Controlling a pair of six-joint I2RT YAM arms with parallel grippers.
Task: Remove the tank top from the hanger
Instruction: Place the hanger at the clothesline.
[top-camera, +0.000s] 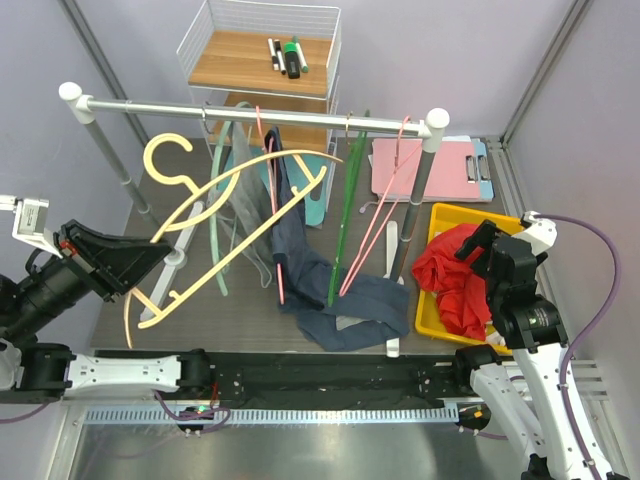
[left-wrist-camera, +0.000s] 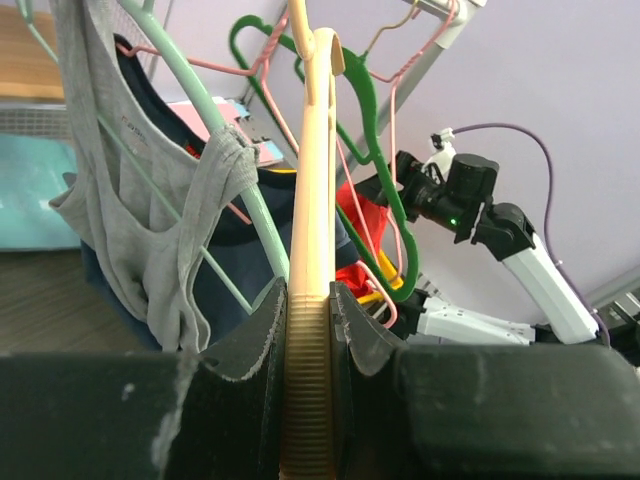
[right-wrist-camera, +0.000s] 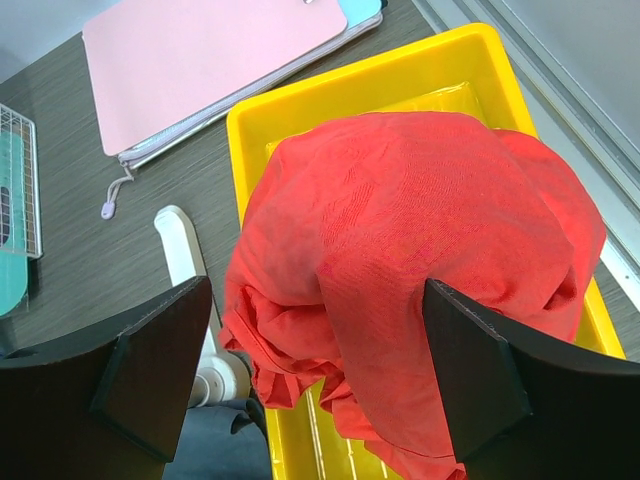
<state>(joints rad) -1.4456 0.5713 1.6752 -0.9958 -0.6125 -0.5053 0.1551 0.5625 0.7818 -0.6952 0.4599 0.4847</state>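
**A:** What do we find nearest the left gripper (left-wrist-camera: 308, 310)?

**B:** Its two black fingers (left-wrist-camera: 255, 340) are clamped on a flat cream plastic hanger (left-wrist-camera: 312, 150). The gripped end is finely ridged, and the hanger rises straight up from between the fingers with no cloth on it. Just past the fingertips, to their left, we see a thin grey tank top (left-wrist-camera: 130, 220) drooping from a mint hanger (left-wrist-camera: 185, 65). To their right, a glossy green hanger (left-wrist-camera: 375, 120) crowds close.

**A:** And the right gripper (right-wrist-camera: 315, 350)?

**B:** Its fingers (right-wrist-camera: 150, 370) stand wide apart and hold nothing. Below and between them, the red tank top (right-wrist-camera: 420, 200) lies crumpled in a soft mound in a smooth yellow tray (right-wrist-camera: 350, 90). Beyond the left finger we see a white rack foot (right-wrist-camera: 180, 250) on the dark wood-grain table (right-wrist-camera: 80, 220). Farther on lies a flat pink clipboard.

**A:** What does only the overhead view give us?

**B:** It shows the whole cream hanger, tilted, with its hook off the silver rail (top-camera: 260, 112). A navy garment (top-camera: 355, 305) hangs from that rail, its end pooled on the table between the arms. Farthest back, a white wire shelf (top-camera: 230, 50) with wooden boards holds markers (top-camera: 290, 55).
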